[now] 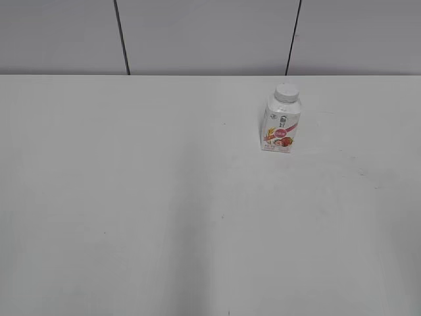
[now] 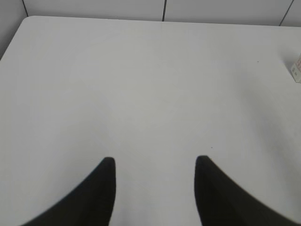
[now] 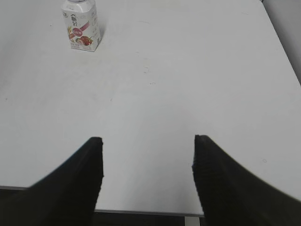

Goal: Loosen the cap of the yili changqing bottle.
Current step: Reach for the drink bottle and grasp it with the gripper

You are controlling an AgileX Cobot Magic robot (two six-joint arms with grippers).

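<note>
The yili changqing bottle [image 1: 281, 125] stands upright on the white table, right of centre and toward the back, with its white cap [image 1: 287, 93] on the neck. In the right wrist view the bottle [image 3: 81, 28] shows at the top left, its cap [image 3: 77, 4] cut by the frame edge. The left wrist view catches only a corner of the bottle [image 2: 296, 69] at its right edge. My left gripper [image 2: 154, 162] is open over bare table. Over the table's near edge, my right gripper [image 3: 147, 141] is open and far from the bottle. Neither arm appears in the exterior view.
The white table [image 1: 164, 210] runs back to a grey panelled wall [image 1: 197, 33]. Its near edge [image 3: 141, 213] lies under my right gripper, and its right edge [image 3: 282, 44] shows in the right wrist view.
</note>
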